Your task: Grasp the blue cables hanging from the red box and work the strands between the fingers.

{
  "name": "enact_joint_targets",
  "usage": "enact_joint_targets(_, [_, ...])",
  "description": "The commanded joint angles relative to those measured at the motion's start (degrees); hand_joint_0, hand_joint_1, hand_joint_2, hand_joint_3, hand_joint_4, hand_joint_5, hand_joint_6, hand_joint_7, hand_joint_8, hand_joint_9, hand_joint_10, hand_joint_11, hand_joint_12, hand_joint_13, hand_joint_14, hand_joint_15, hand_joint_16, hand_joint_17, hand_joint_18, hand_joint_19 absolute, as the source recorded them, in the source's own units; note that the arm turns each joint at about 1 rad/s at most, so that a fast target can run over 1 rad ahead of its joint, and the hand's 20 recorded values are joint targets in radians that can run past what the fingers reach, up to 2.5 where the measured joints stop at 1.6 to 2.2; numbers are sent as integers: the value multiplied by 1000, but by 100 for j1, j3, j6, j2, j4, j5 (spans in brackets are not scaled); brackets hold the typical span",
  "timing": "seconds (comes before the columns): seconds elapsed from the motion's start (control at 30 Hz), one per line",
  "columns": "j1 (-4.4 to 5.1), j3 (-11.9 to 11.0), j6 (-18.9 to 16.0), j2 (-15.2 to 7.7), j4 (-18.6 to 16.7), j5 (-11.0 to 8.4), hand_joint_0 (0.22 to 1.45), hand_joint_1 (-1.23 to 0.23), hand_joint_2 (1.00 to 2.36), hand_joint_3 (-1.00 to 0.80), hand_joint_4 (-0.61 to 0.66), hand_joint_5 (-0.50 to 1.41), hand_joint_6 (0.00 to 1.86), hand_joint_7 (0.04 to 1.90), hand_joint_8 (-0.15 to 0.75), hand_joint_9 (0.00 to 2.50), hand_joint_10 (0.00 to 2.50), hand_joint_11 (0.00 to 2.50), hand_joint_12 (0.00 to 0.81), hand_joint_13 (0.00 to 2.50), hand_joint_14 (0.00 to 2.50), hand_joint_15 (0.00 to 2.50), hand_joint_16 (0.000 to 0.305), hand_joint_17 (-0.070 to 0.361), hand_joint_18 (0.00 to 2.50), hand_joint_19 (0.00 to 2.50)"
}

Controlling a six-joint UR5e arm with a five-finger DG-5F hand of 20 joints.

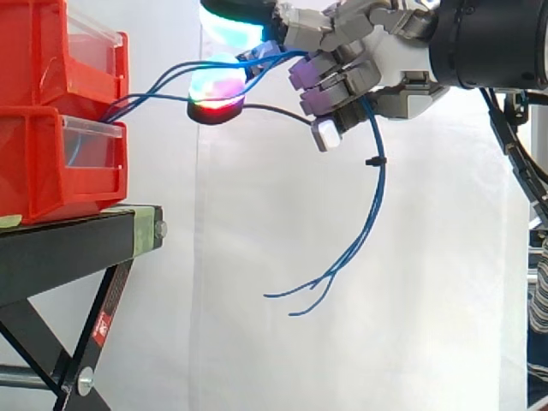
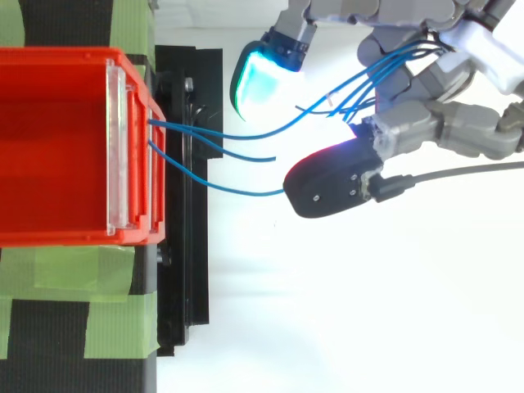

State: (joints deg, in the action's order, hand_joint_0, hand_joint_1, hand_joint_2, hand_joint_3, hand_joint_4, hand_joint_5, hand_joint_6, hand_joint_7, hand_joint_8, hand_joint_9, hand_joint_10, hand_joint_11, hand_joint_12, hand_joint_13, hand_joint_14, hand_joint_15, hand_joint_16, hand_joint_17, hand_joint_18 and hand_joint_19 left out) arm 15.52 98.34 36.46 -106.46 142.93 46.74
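Note:
Several thin blue cables (image 1: 154, 86) run from the front of the red box (image 1: 51, 111) to the right, pass into my hand (image 1: 368, 68) and hang below it in a loose curve (image 1: 372, 205) with free ends near the lower middle. From above, the blue cables (image 2: 237, 135) leave the red box (image 2: 57, 147) and rise to the hand (image 2: 442, 123). The hand's fingers are curled round the strands, with glowing fingertips (image 1: 218, 90) beside them. No strand ends free between box and hand.
The red bins are stacked on a black stand (image 1: 77, 240) with green tape (image 2: 106, 278) on its top. A white curtain hangs behind. The arm comes in from the right (image 1: 497, 43).

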Motion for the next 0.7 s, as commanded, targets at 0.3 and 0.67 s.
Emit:
enact_joint_targets(0.3, [136,1,-25,3,16,11,839,-734,1005,-847,227,417,4,1378,532,1780,2500,2500,684,1959,2500,1706,243,182,2500,603])
enact_joint_targets(0.67, [189,1,-42,3,42,11,897,-737,1010,-677,211,407,1,1389,532,1780,2500,2500,684,1959,2500,1706,243,182,2500,603])
